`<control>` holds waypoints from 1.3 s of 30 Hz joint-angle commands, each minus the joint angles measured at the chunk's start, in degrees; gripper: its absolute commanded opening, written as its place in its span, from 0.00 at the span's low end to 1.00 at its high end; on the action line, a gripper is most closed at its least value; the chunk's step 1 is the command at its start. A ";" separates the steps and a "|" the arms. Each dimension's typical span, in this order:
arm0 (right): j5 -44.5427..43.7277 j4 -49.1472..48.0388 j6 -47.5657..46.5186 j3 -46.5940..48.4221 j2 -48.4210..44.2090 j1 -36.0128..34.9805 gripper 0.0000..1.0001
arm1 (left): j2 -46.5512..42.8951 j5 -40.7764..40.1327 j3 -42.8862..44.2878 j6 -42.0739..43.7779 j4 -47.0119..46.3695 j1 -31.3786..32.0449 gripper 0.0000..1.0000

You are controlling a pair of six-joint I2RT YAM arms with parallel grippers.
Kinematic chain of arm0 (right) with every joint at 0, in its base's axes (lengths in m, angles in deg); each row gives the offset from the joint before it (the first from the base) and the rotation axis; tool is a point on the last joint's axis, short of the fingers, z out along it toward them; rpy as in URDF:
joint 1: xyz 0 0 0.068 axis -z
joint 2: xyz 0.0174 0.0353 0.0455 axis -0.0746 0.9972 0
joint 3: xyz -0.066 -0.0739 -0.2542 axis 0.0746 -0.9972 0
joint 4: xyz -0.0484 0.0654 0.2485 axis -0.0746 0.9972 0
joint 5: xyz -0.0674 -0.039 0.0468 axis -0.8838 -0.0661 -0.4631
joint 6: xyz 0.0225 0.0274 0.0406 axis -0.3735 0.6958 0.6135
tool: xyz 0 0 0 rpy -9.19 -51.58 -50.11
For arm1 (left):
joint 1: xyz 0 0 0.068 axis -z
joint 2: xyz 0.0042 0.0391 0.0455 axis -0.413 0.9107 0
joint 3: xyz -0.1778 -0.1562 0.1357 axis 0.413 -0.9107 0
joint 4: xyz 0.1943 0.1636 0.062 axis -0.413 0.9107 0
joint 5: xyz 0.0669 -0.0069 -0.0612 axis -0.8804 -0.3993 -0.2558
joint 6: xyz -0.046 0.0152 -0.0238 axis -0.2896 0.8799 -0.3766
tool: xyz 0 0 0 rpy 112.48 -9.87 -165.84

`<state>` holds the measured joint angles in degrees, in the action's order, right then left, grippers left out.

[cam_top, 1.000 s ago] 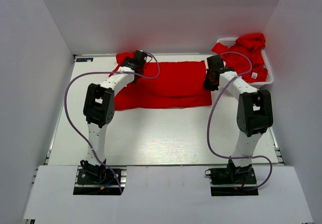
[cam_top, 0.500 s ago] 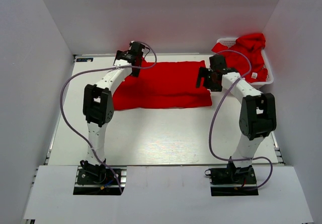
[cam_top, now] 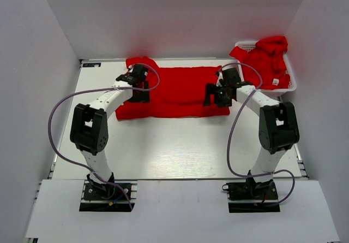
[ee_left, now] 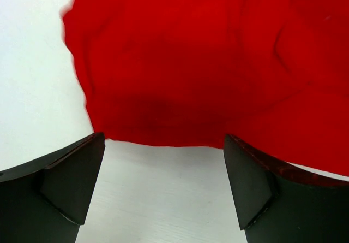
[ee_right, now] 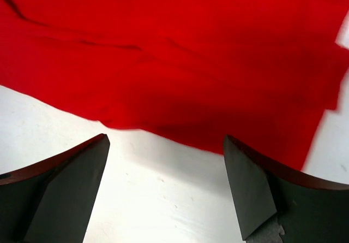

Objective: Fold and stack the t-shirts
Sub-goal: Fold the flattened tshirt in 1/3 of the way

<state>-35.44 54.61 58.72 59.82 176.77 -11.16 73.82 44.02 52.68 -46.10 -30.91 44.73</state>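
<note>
One red t-shirt (cam_top: 180, 93) lies spread flat across the back half of the table, a sleeve bunched at its far left corner. My left gripper (cam_top: 139, 92) hovers open over its left part, and my right gripper (cam_top: 214, 96) hovers open over its right part. In the left wrist view the gripper (ee_left: 163, 185) is open over bare table, with the t-shirt's near edge (ee_left: 207, 63) just ahead of the fingertips. The right wrist view is much the same: an open gripper (ee_right: 163, 188) and the t-shirt's hem (ee_right: 191, 52) ahead. Neither gripper holds cloth.
A white lattice basket (cam_top: 246, 45) stands at the back right corner with more red t-shirts (cam_top: 267, 57) heaped in it, one showing a small white tag (cam_top: 276, 81). White walls close in the table on the left, back and right.
Both grippers opened and let go of the t-shirt's far edge. They then drew back toward the near side, over the cloth. The left sleeve now shows at the far left corner.
</note>
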 commanded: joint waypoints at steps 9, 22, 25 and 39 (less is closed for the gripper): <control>5.15 -4.79 -0.85 7.64 8.63 -2.93 0.90 | -2.10 7.48 -10.16 -11.45 -10.44 -4.34 1.00; -2.58 -11.03 2.67 10.80 13.55 -2.75 0.90 | -2.71 11.97 -16.04 -11.98 -15.46 -8.30 1.00; -5.75 -11.82 3.02 15.72 16.19 -2.57 0.90 | -3.76 12.50 -16.57 -11.98 -15.46 -8.91 1.00; -20.60 -1.98 6.09 19.53 13.57 -1.17 0.90 | -9.82 10.84 -15.25 -10.92 -14.94 -9.97 1.00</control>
<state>-51.76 48.90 63.13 82.70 195.02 -12.76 68.55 55.89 35.85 -57.42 -45.57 35.01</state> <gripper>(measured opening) 0.904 0.997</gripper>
